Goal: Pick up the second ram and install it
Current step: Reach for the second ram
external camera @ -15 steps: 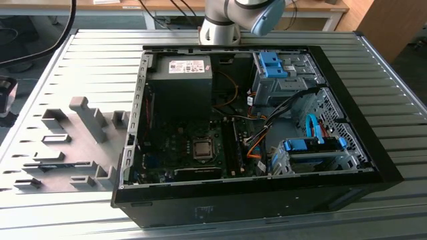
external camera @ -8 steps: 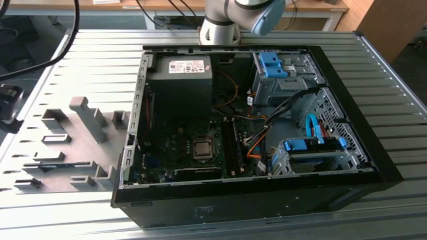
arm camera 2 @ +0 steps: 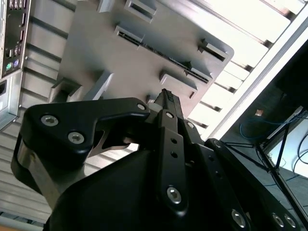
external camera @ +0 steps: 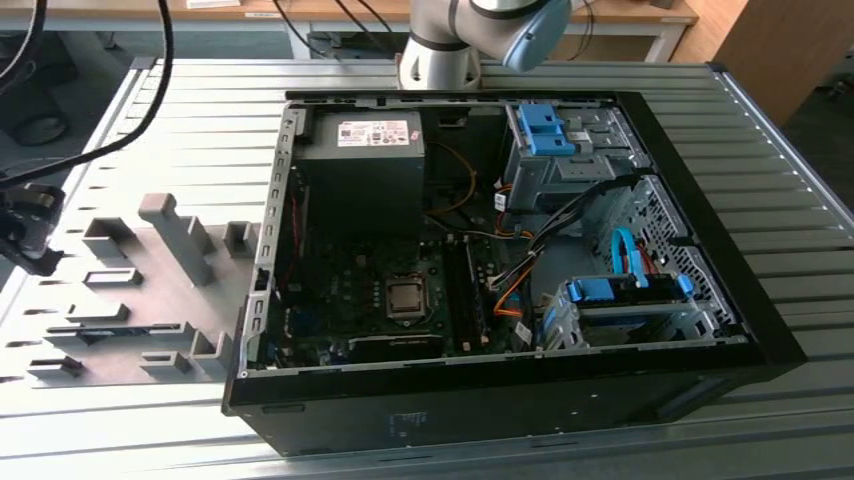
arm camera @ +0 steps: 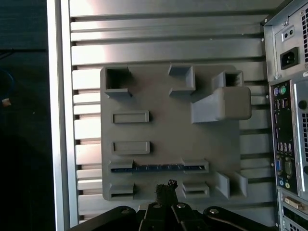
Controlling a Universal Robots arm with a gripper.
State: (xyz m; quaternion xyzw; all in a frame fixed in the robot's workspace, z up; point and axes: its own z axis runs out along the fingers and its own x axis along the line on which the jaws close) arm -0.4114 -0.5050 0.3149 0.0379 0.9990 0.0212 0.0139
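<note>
Pincer [arm camera: 166,186] hangs closed and empty close to the second ram [arm camera: 159,168] in its holder [arm camera: 163,120]; lowered off-centre, it may hit the slot walls or tilt the ram

Found open air between black gripper [arm camera: 166,186] and flat grey slotted holder block [arm camera: 168,130]. Noted one tall chunky grey post [arm camera: 226,103] on the block's side toward the black open computer case [external camera: 534,400]. Saw low grey brackets [arm camera: 121,166] hugging both ends of long thin dark memory stick [arm camera: 159,168], bare top edge between them. Saw narrow strip of ribbed aluminium table [arm camera: 251,149] between block and case. Spotted thick black cable [external camera: 166,40] looping over the table.
</note>
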